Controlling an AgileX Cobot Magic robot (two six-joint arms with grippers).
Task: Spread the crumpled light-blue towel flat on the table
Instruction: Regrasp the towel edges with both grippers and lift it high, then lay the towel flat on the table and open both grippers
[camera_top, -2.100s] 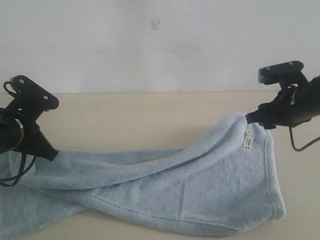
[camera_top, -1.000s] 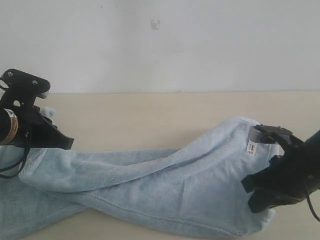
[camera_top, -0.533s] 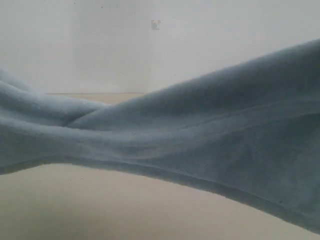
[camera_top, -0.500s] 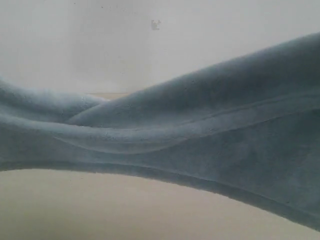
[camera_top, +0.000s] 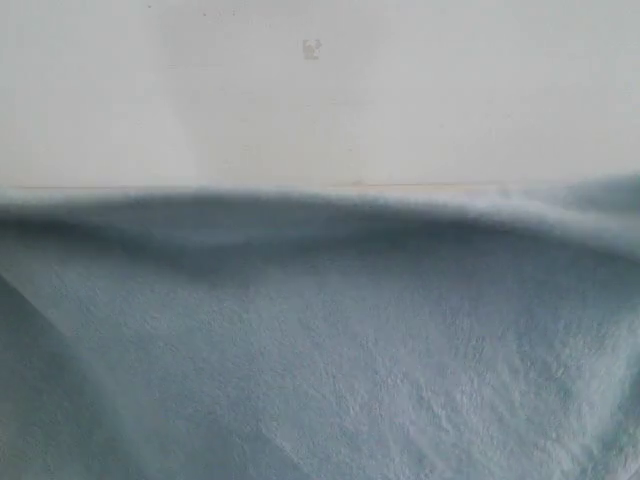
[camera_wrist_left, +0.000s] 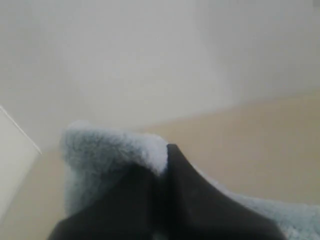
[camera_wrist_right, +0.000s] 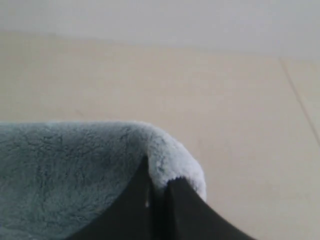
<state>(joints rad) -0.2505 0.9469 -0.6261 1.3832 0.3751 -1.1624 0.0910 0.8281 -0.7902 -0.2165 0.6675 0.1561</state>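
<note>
Towel (camera_top: 320, 350): pale blue terry, blurred, fills the lower 2/3 of the exterior frame, hiding both arms and nearly all of the table (camera_wrist_right: 225, 85); white wall (camera_top: 320, 90) above. Only the 2 wrist views show the grips: left gripper (camera_wrist_left: 157, 172) clamped on a fluffy bunched edge, right gripper (camera_wrist_right: 159, 177) pinching a rounded corner, smooth beige tabletop beyond.

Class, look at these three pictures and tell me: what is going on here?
Two robot arms are handling a light-blue towel. The left pincer is shut on one corner and the right pincer on another, with the beige table beyond. In the exterior view the towel spans the whole lower half, hiding both arms. It has not yet been let go.
</note>
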